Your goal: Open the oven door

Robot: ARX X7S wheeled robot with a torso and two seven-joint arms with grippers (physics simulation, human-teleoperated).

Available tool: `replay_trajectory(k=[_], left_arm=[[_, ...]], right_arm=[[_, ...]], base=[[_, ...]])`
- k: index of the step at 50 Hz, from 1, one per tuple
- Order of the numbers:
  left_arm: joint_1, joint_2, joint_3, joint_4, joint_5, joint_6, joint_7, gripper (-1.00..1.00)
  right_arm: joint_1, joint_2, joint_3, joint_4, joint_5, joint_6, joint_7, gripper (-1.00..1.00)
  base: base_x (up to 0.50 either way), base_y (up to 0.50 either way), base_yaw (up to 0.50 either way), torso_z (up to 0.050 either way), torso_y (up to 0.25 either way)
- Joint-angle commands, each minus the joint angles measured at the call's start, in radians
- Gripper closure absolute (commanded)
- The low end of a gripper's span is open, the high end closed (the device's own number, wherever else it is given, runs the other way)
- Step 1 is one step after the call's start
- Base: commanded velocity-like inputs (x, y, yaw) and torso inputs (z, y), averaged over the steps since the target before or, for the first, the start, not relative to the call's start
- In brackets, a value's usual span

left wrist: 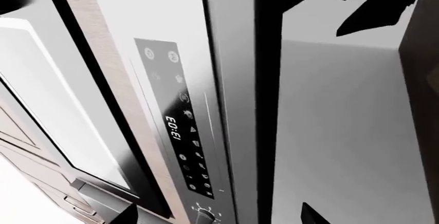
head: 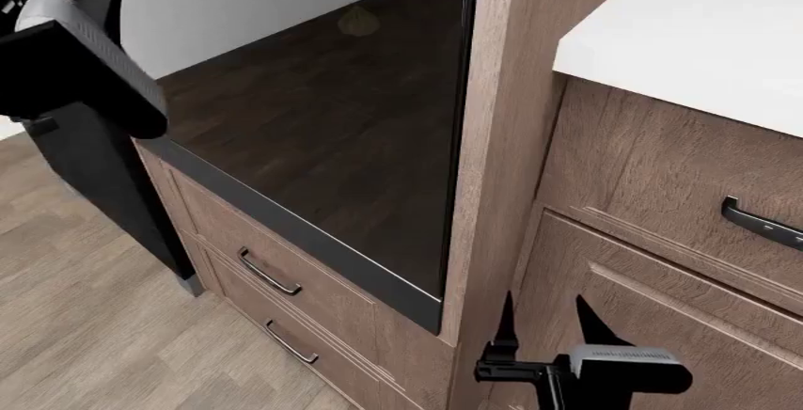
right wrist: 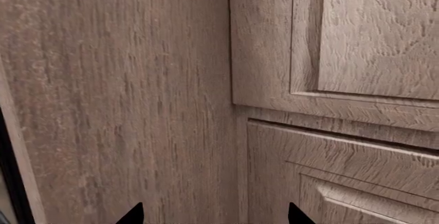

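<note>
One oven door (head: 338,128), three drawer handles (head: 269,273), two hands (head: 543,321).

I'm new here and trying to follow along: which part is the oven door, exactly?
Start at the white countertop, then look left past the tall wooden post. The oven door is the big glossy black glass panel there. The wooden drawer fronts below it are brown, with small dark handles.

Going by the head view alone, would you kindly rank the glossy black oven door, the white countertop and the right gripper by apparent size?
1. Glossy black oven door, largest.
2. White countertop.
3. Right gripper, smallest, and farther from the camera than the left one.
</note>
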Motion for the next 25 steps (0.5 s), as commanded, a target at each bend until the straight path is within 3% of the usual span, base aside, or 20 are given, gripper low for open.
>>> replay_trajectory(k=[1,25], left_arm=[[-0.190,0.078,0.078,-0.167,0.015,0.087,0.038,-1.00],[-0.371,0.208,0.186,-0.417,0.001,0.240,0.075,-1.00]], right_arm=[[-0.006,0.004,0.001,0.000,0.003,-0.004,0.009,-1.00],[-0.005,0.004,-0.002,-0.011,0.001,-0.001,0.035,-1.00]], base=[[0.00,0.00,0.00,0.000,0.000],[0.00,0.00,0.00,0.000,0.000]])
